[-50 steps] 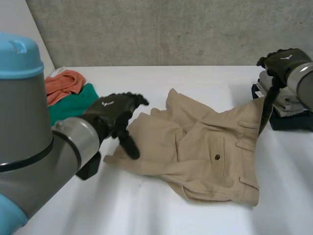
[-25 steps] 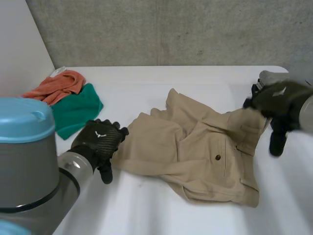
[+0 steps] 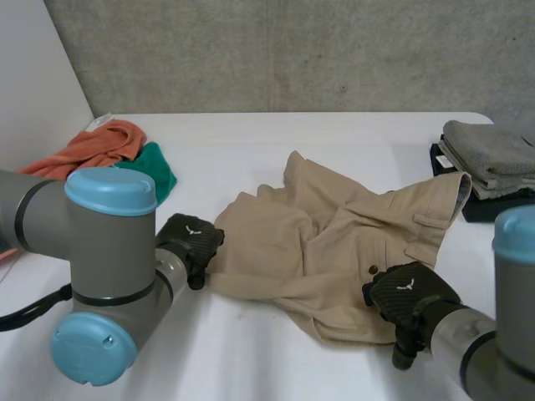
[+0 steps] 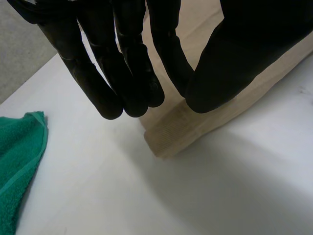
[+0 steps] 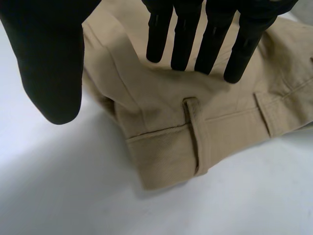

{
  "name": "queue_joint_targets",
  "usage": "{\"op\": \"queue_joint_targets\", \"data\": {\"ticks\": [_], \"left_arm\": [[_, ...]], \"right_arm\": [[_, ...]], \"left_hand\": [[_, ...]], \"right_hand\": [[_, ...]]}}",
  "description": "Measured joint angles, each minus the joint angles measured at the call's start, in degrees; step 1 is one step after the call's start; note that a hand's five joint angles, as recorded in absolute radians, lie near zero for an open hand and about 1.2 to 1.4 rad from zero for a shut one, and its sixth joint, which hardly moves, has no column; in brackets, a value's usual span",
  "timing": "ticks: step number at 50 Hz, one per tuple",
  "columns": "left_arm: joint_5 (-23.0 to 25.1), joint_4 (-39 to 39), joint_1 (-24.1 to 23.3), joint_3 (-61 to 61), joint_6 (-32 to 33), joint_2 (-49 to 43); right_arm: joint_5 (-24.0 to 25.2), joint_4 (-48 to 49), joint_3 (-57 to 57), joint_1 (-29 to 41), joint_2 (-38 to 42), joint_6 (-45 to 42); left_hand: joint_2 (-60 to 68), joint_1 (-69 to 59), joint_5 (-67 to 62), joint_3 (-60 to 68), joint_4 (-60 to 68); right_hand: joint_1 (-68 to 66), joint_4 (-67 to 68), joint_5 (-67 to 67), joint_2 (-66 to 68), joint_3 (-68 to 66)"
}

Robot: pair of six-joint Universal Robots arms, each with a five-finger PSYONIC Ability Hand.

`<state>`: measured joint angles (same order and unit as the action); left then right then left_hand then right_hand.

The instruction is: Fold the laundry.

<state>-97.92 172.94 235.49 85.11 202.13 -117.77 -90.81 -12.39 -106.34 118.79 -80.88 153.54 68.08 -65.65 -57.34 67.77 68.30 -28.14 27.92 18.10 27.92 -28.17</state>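
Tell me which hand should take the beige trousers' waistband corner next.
Right. The right hand hangs open just over the waistband corner by the belt loop; the left hand is at the opposite edge of the trousers.

Grey-and-blue arms ending in black hands

The left arm point(image 3: 109, 251) is showing thick, smooth grey barrel joints ringed by thin dark seams, and is carrying a round light-blue cap point(image 3: 110, 190) on top. Below that cap, a second light-blue disc point(image 3: 84, 359) is closing another joint. Just beside the top cap, the matt black left hand point(image 3: 191, 242) is bearing a small white mark on its back. Its fingers point(image 4: 132, 73) are tapering to rounded tips beside a broader thumb point(image 4: 244, 58). Well apart from the top cap, the right arm point(image 3: 501, 342) is repeating the grey barrel under its own pale-blue cap point(image 3: 516, 236), and the black right hand point(image 3: 407, 294) is wearing the same white mark.
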Motion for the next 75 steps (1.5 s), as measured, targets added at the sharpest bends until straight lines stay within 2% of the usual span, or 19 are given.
{"op": "queue_joint_targets", "data": {"ticks": [4,8,9,17,24,25,26,27,28,34,42,50,53,56,58,60,64,67,75], "left_arm": [[0.0,-1.2,-0.3,-1.1,-0.1,-0.5],[0.1,-2.3,-0.7,-1.6,-0.2,0.1],[0.1,-2.5,-0.7,-1.6,-0.3,0.4],[1.8,-3.3,-0.3,-1.8,-0.8,6.6],[4.9,-3.3,0.9,-1.7,-2.1,13.8],[5.4,-3.4,1.0,-1.4,-2.3,14.3],[5.7,-3.4,1.0,-1.1,-2.4,14.4],[5.9,-3.5,1.1,-0.6,-2.6,14.4],[6.0,-3.5,1.1,-0.1,-2.7,14.2],[4.7,-3.2,1.6,3.5,-3.8,11.1],[3.9,0.5,2.3,4.2,-5.4,6.1],[5.5,3.1,2.1,0.1,-6.0,0.3],[5.9,3.1,1.5,-1.9,-6.0,-2.3],[6.0,3.0,0.8,-3.8,-5.9,-4.8],[5.5,2.7,0.4,-5.4,-5.6,-6.3],[4.7,2.3,0.4,-6.5,-5.1,-6.6],[1.7,1.5,0.8,-7.5,-4.3,-3.7],[0.2,1.6,1.2,-6.2,-4.2,5.0],[4.0,2.1,2.0,-4.2,-5.2,27.4]], "right_arm": [[-1.7,9.4,-3.1,0.1,1.9,-0.3],[-3.2,16.9,-4.6,-0.5,3.2,-1.2],[-3.4,17.9,-4.6,-0.6,3.2,-1.4],[-3.7,19.0,-1.3,-1.2,-1.5,-2.2],[-0.9,11.0,5.2,-1.2,-8.3,-1.8],[-0.2,9.2,5.8,-1.2,-8.7,-1.6],[0.4,7.8,6.3,-1.2,-8.7,-1.3],[0.9,6.3,6.7,-1.3,-8.6,-1.0],[1.5,5.0,6.9,-1.3,-8.2,-0.6],[2.5,2.2,6.9,-1.3,-5.1,1.9],[2.2,3.3,6.3,0.9,-5.4,2.5],[4.5,3.4,5.8,4.4,-13.8,2.3],[6.3,3.1,6.0,4.8,-16.5,2.6],[7.8,2.8,6.6,4.9,-18.4,2.9],[8.5,2.5,7.4,4.7,-19.2,3.2],[8.6,2.3,8.2,4.3,-19.4,3.3],[8.1,1.7,10.6,2.3,-18.9,3.3],[7.6,0.5,13.8,-1.0,-17.8,3.3],[7.3,-4.5,23.4,-5.6,-17.4,5.0]], "left_hand": [[0.1,0.0,0.0,0.1,0.0],[0.1,0.0,0.0,0.1,0.0],[0.1,0.0,0.0,0.1,0.0],[0.1,0.0,0.0,0.1,0.0],[-1.7,1.5,1.1,-1.1,-1.1],[-11.8,11.4,10.3,-10.5,-10.8],[-11.8,11.4,10.3,-10.5,-10.8],[-30.9,33.6,30.2,-30.4,-31.1],[-38.8,40.0,37.6,-37.7,-38.6],[-53.4,51.0,53.3,-53.1,-53.9],[-53.5,51.0,53.3,-53.1,-54.0],[-53.5,51.0,53.3,-53.1,-54.0],[-51.4,48.8,51.2,-51.1,-52.0],[-39.2,35.7,39.4,-39.0,-40.3],[-11.7,6.6,12.4,-12.9,-12.9],[-2.4,-0.9,2.5,-3.0,-2.8],[0.0,-0.9,1.1,-0.2,0.0],[0.2,-0.9,1.1,-0.1,0.0],[0.3,-0.9,1.1,0.0,0.2]], "right_hand": [[-9.9,10.0,9.9,10.2,-9.8],[-32.4,35.6,34.9,36.2,-35.3],[-32.9,37.6,36.3,37.9,-37.2],[-32.9,39.3,37.4,38.5,-39.4],[-32.9,40.5,38.4,38.5,-39.4],[-32.9,40.5,38.4,38.5,-39.4],[-32.9,40.5,38.4,38.5,-39.4],[-32.9,40.6,38.4,38.5,-39.4],[-32.9,40.7,38.4,38.5,-39.4],[-32.9,40.8,38.4,38.5,-39.4],[-32.9,40.9,38.4,38.5,-39.4],[-32.9,41.0,38.4,38.5,-39.4],[-32.9,41.0,38.4,38.5,-39.6],[-32.9,41.0,38.4,38.5,-39.7],[-32.9,41.0,38.4,38.5,-39.7],[-32.9,41.0,38.4,38.5,-39.7],[-32.9,41.0,38.4,38.5,-39.7],[-32.9,41.0,38.4,38.5,-39.7],[-32.9,41.0,38.4,38.5,-39.7]]}}
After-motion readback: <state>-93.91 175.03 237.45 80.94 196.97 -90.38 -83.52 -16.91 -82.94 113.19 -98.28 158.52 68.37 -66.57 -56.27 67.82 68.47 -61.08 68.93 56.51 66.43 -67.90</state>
